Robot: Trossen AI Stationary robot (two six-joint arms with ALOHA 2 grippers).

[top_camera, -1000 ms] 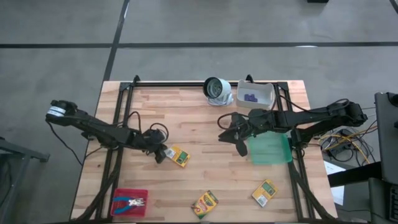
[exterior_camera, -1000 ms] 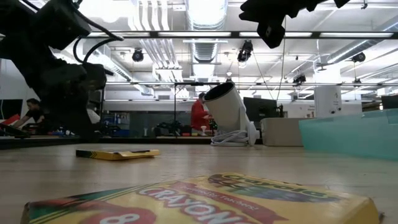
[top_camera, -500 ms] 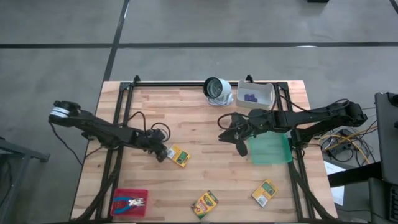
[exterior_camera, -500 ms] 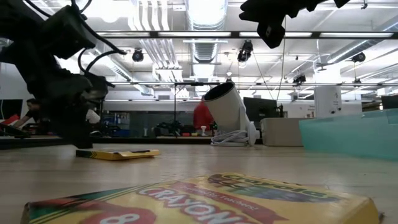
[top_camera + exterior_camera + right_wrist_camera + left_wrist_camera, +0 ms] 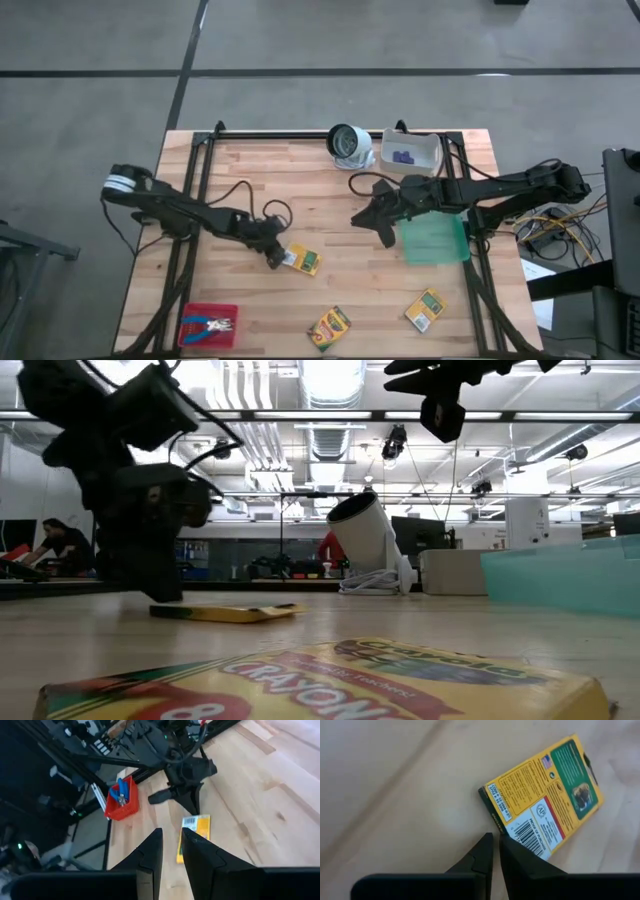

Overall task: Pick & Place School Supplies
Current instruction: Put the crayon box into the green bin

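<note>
Yellow crayon box [image 5: 305, 261] flat on the wooden bench [image 5: 320, 200], touching the tip of the left end effector [image 5: 277, 257], barcode end nearest its fingers. Fingers nearly together, narrow gap, clamped on nothing. Right end effector [image 5: 383, 233] raised above mid-bench, fingers close together, empty; green tray [image 5: 433, 241] just beside it. Two more crayon boxes [image 5: 329, 327] [image 5: 424, 309] well apart from both, toward the near edge. Blue-handled pliers [image 5: 212, 323] in the red tray [image 5: 190, 333]; purple pieces [image 5: 403, 156] in the white bin [image 5: 432, 148].
</note>
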